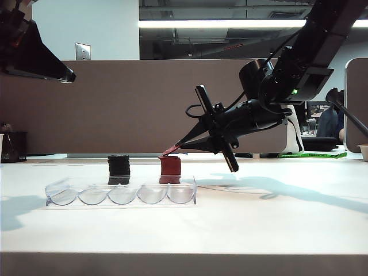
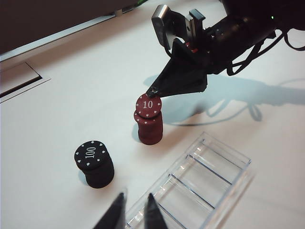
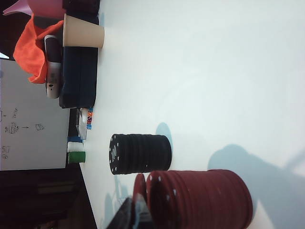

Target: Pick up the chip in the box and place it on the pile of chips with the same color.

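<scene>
Left wrist view: my right fingers [image 2: 153,91] pinch the chip [image 2: 148,105] by its edge, tilted just over the red pile [image 2: 149,126]; my left fingers [image 2: 136,212], nearly shut and empty, hang near the box [image 2: 224,167].

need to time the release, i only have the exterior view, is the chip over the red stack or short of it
Observer: Over it. In the left wrist view the chip sits tilted at the top of the red stack, pinched by the right claw.
Operator: which face is up
Observer: The white 10.
Operator: left claw near anything
Observer: No. The left claw hangs nearly shut above the near end of the clear box.
</scene>
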